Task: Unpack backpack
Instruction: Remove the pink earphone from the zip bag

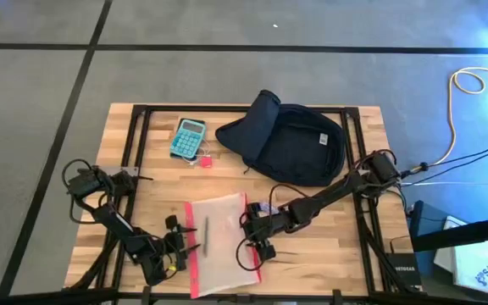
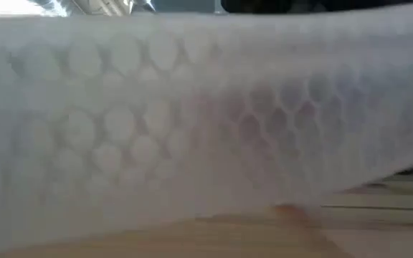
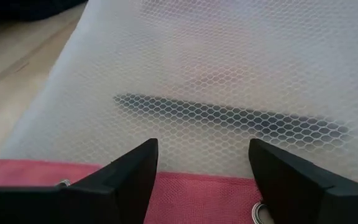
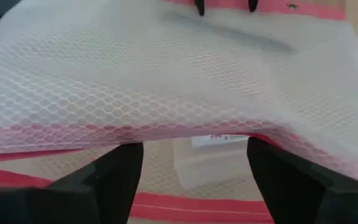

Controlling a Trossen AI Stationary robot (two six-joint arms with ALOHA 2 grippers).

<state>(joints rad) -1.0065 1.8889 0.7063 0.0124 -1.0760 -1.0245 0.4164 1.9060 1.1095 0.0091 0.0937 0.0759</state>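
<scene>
The dark navy backpack (image 1: 293, 142) lies flat on the far middle of the table, its opened top toward the left. Near the front edge lies a clear mesh pouch (image 1: 219, 243) with red edges and a dark pen-like thing (image 3: 229, 115) inside. My left gripper (image 1: 185, 239) (image 3: 204, 180) stands open over the pouch's left red edge (image 3: 185, 186). My right gripper (image 1: 254, 235) (image 4: 194, 180) is open at the pouch's right side. There the upper red edge (image 4: 166, 132) arches up and shows a white item (image 4: 213, 155) inside. My left gripper has its fingers over the pouch's left red edge, coming from the table's left; whether they touch it I cannot tell. My right gripper has its fingers spread at the pouch's gaping right edge, coming from the table's right; whether they touch the mesh I cannot tell.
A teal calculator (image 1: 188, 137) and a small red thing (image 1: 203, 160) lie left of the backpack. The mesh pouch (image 2: 192, 122) fills the low view. Bare wood shows at the table's far left and near right.
</scene>
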